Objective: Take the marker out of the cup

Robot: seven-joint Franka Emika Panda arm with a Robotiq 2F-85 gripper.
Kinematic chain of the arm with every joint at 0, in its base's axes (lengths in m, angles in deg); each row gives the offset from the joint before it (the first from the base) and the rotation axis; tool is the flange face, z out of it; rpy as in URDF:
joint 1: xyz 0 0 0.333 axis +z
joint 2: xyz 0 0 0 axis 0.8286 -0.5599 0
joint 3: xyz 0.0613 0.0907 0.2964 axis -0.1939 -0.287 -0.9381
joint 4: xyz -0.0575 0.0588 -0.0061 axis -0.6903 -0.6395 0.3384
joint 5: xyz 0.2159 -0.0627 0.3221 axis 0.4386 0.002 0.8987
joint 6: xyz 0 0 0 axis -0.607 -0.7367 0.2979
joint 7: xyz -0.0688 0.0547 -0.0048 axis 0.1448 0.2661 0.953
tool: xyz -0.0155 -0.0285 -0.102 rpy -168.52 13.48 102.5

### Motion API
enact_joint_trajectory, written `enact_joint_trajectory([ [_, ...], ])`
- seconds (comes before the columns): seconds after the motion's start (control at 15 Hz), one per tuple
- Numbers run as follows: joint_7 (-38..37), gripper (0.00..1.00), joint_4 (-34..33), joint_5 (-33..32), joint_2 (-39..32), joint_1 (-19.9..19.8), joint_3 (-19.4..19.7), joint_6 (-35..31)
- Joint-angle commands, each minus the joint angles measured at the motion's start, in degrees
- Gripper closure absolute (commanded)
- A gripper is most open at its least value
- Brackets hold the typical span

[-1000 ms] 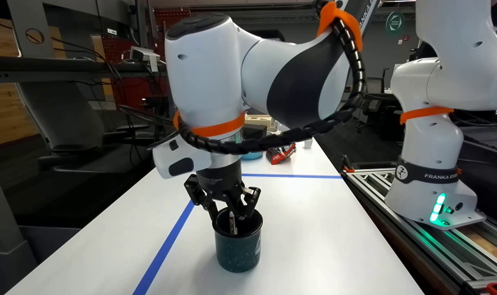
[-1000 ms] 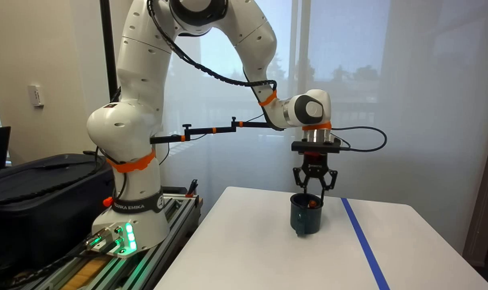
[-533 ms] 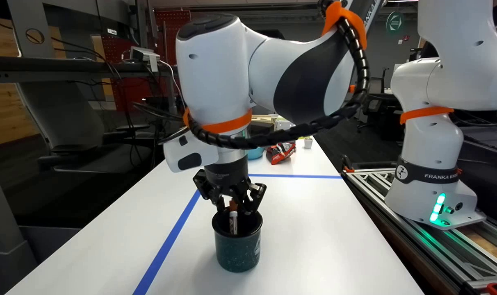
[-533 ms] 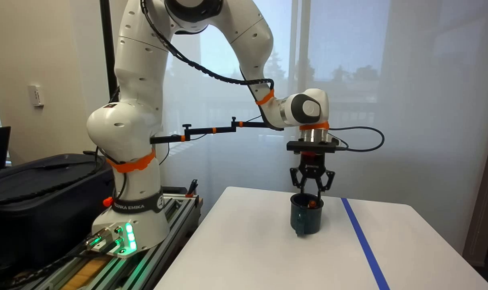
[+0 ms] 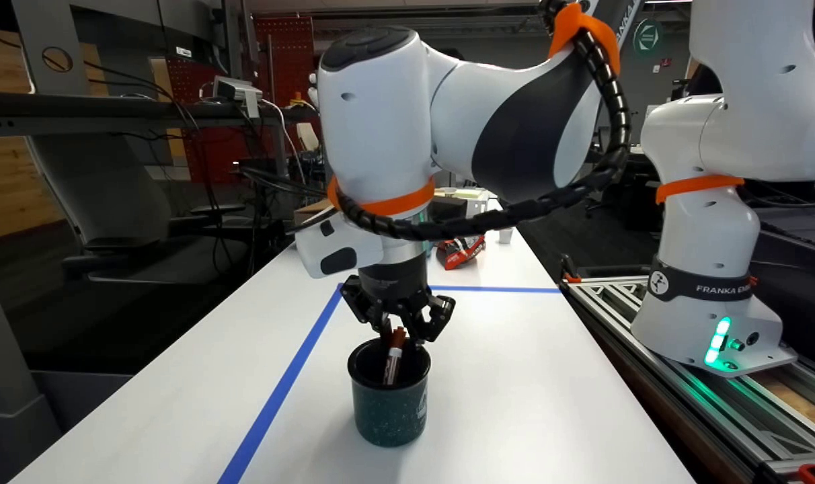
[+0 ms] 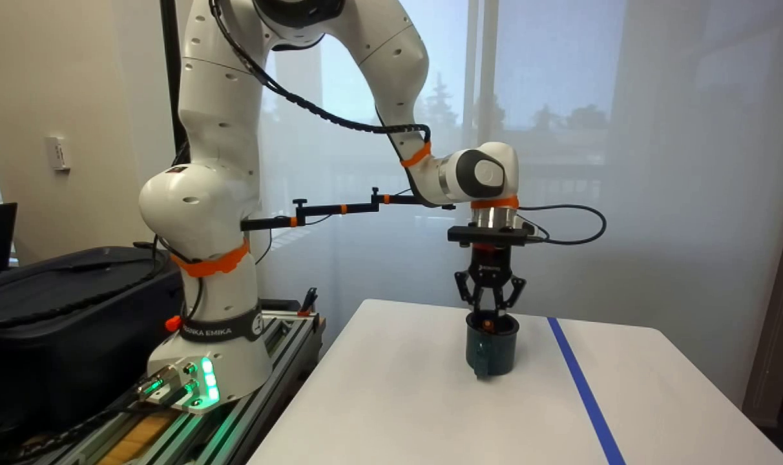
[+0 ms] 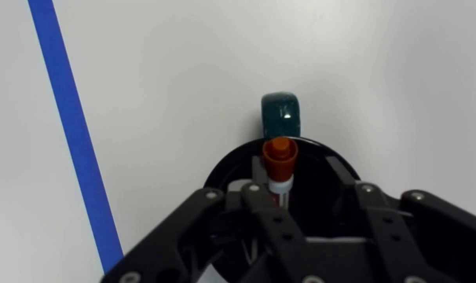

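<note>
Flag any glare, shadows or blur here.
In an exterior view, soft shadow beside the cup on the table; in an exterior view, backlit window shade; in the wrist view, small highlight on the handle, pale table sheen, the gripper slightly soft.

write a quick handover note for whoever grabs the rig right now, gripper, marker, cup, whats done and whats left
Gripper: jaws partly open at the mouth of the cup; the marker appears between them, closer to one side, contact not clear.
Marker: inside the cup, tilted, orange-red end up.
Cup: upright on the white table.
Done: gripper is at the marker; no grip yet.
Left: likely close on the marker, then lift it clear of the cup.
</note>
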Motion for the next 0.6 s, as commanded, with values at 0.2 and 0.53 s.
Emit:
enact_joint_trajectory([
  [0.2, -0.85, 0.95, 1.92, -1.31, 2.69, -0.10, -0.32, -0.06],
  [0.53, 0.59, 0.95, 2.18, 2.57, 7.63, -0.13, -1.26, 2.41],
])
